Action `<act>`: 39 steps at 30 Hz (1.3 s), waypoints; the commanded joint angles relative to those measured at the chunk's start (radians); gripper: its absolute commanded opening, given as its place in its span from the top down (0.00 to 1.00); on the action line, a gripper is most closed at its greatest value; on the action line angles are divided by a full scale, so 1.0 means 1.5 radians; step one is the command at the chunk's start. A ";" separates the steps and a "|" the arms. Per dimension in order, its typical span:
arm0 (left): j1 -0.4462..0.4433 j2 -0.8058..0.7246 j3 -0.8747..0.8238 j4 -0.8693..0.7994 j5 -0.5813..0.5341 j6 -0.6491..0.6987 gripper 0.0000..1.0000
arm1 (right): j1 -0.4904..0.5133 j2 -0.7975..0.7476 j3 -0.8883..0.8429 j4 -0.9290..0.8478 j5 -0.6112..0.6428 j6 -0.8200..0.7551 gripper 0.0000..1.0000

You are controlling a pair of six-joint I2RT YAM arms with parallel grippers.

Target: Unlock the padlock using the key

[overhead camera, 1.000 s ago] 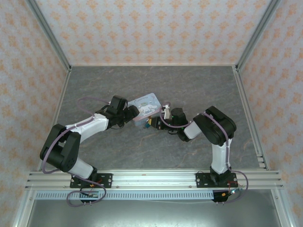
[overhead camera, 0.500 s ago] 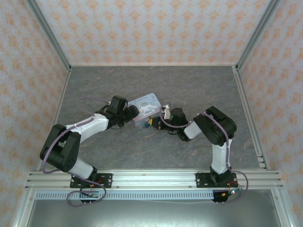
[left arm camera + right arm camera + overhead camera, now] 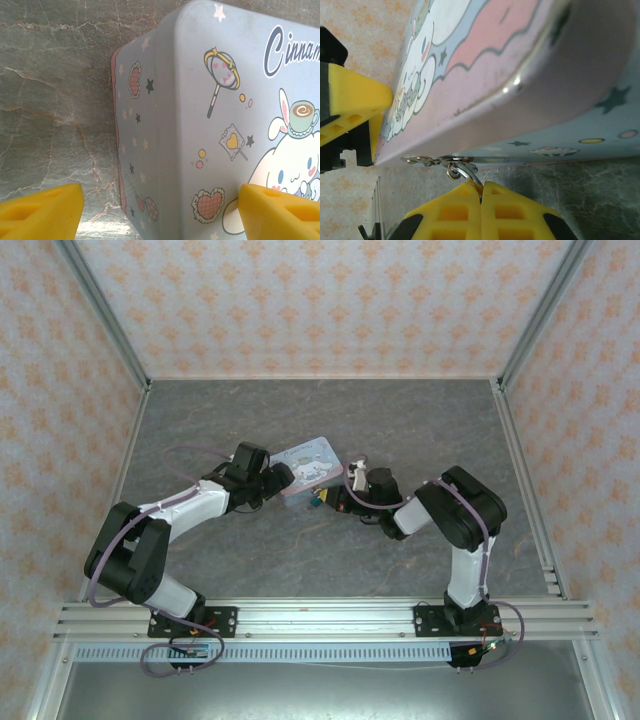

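The pale-blue cartoon tin (image 3: 310,462) lies mid-table. At its near corner sits the tiny teal padlock (image 3: 320,497), right at my right gripper (image 3: 329,498). In the right wrist view that gripper (image 3: 481,192) is shut on a silver loop (image 3: 465,175), apparently the padlock's shackle, which hooks through the tin's metal hasp (image 3: 437,161). The lock's body shows at the fingertips from above. My left gripper (image 3: 160,212) straddles the tin's corner (image 3: 165,150). One yellow finger (image 3: 282,212) rests on the lid and the other (image 3: 40,212) stands off over the table. The key is out of view.
Grey marble tabletop (image 3: 400,420) inside wallpapered walls with aluminium posts (image 3: 100,315). The metal rail (image 3: 320,618) with both arm bases runs along the near edge. The left gripper's yellow finger (image 3: 350,97) shows beyond the tin in the right wrist view.
My right gripper has closed fully and its wrist has shifted slightly right. The left arm and the tin have stayed put.
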 commanded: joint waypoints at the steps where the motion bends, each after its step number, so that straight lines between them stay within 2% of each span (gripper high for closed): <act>1: -0.006 0.014 -0.019 -0.093 -0.023 0.002 0.19 | -0.007 -0.035 -0.006 0.067 0.016 0.009 1.00; 13: -0.007 -0.036 -0.022 -0.052 -0.001 -0.005 0.17 | -0.017 -0.108 -0.037 -0.010 0.034 -0.030 1.00; 21: -0.007 -0.144 -0.025 -0.048 -0.053 0.001 0.04 | -0.017 -0.231 -0.070 -0.128 0.054 -0.069 1.00; 25: -0.006 -0.211 -0.028 -0.053 -0.084 0.039 0.03 | -0.016 -0.335 -0.074 -0.248 0.066 -0.106 1.00; 31: -0.006 -0.333 -0.052 -0.034 -0.130 0.122 0.03 | -0.017 -0.468 -0.016 -0.529 0.063 -0.197 1.00; 39: -0.006 -0.518 -0.092 -0.041 -0.215 0.202 0.02 | -0.017 -0.544 0.058 -0.833 0.035 -0.260 1.00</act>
